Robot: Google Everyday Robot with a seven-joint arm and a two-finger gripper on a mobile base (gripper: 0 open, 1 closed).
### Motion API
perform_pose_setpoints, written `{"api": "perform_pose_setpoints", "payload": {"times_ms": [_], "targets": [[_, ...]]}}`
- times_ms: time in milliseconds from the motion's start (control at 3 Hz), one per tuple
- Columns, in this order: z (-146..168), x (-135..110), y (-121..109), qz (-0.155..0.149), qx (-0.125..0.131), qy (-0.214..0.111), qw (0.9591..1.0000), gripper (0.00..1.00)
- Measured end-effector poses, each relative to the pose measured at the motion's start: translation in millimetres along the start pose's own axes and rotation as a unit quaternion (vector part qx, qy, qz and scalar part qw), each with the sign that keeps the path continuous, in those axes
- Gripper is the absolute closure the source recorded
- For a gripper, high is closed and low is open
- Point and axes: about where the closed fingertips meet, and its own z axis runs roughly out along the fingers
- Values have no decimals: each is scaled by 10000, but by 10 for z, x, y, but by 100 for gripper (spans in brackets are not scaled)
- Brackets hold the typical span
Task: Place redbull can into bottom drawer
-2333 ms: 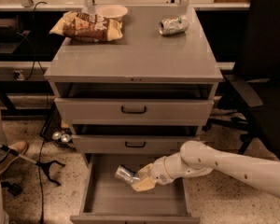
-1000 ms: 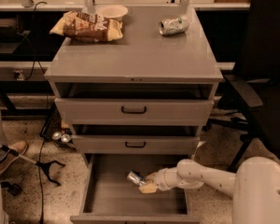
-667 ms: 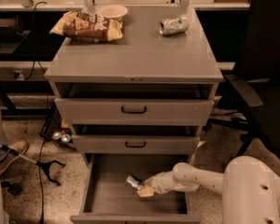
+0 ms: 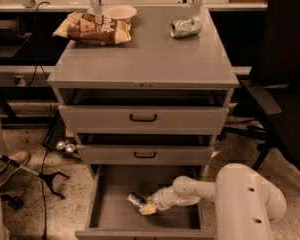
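A: Camera view had the gripper low inside the bottom drawer, against the redbull can (whether it clasped the can, I couldn't tell).
B: And the can?
A: It lay tilted on or just over the drawer floor, near its middle.
B: So the placing step?
A: I judged so; next called for a release, then a clean lift of the arm clear of the middle drawer.

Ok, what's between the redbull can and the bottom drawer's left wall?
Only bare floor of the bottom drawer, in the camera view; the gripper is beside the redbull can, opposite side.
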Motion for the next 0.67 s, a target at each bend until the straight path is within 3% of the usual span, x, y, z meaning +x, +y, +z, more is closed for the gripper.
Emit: {"api": "perform_pose_setpoints", "payload": {"times_ms": [333, 667], "targets": [[49, -58, -4, -57, -39, -4, 10000, 31], [-10, -99, -11, -81, -18, -76, 9999, 1]]}}
